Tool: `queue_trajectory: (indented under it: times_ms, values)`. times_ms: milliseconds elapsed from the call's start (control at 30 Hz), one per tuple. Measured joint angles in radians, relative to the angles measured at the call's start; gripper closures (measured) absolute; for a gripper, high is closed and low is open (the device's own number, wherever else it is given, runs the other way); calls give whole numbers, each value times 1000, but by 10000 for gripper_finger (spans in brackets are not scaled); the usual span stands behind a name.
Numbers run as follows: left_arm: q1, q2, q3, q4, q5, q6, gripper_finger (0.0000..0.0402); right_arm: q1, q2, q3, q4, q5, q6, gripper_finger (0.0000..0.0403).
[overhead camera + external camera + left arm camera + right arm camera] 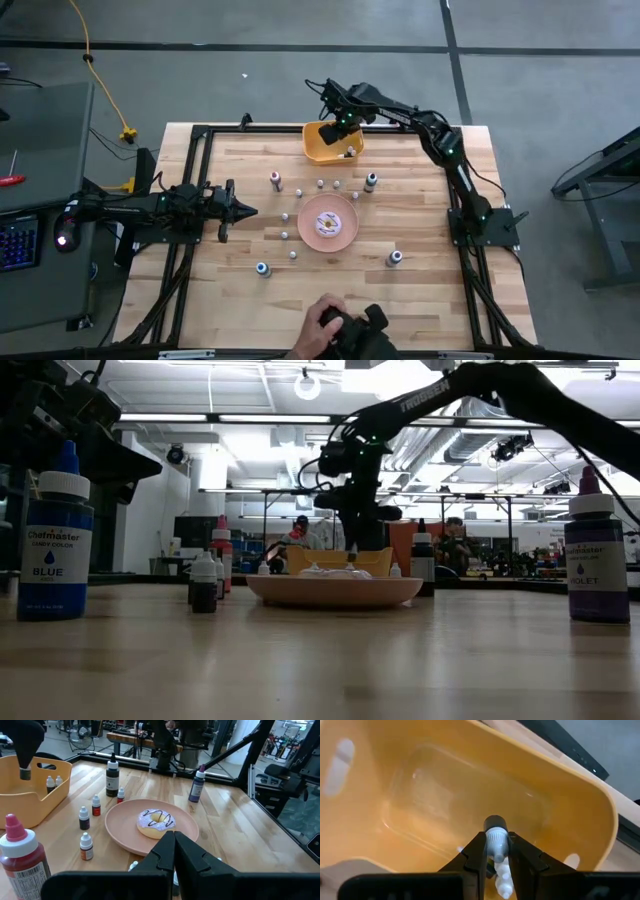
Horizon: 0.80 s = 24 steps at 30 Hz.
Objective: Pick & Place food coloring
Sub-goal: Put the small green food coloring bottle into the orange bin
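Pinching a small white-capped bottle [496,840] over the orange bin [570,820], the right gripper [496,854]; left gripper [174,851] pressed together.

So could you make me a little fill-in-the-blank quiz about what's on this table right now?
1. The right gripper hangs over the orange ____ with a small bottle pinched between its fingers.
2. The doughnut lies on a round pink ____.
3. In the low view, the label of the bottle on the far right reads ____.
4. The left gripper waits over the table's left side with its fingers ____.

Missing words: bin; plate; violet; shut
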Motion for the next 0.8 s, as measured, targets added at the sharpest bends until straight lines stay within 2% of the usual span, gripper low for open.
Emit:
queue_trajectory:
  times_ms: [233,800]
  values:
    - [0,0,0,0,0,0,401,-12,13,-9,-38,29,-20,345]
    - [0,0,0,0,-1,0,401,-35,34,-11,-71,20,-31,342]
